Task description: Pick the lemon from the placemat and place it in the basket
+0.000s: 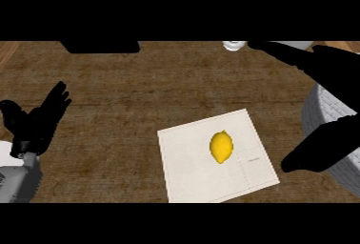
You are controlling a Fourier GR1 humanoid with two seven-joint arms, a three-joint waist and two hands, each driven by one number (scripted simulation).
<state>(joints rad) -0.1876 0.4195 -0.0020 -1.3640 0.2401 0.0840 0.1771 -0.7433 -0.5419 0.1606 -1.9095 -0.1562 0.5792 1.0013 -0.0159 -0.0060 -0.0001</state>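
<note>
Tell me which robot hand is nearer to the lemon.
The right robot hand: it hangs close beside the placemat where the lemon lies. The left robot hand rests open, far away at the left edge.

light: even, moderately dim, source direction unclear | shadows: lemon (pixel 221 147) casts almost none on the pale placemat (pixel 204 176) | glare: none on the wooden counter (pixel 155 86) | contrast: black hands at 9 and 3 o'clock read as flat silhouettes | edges: no visible warping

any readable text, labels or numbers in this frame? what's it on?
None readable.
Placemat: faint marks right of the lemon, too small to read.
Basket, counter, left hand and right hand: no text showing.
</note>
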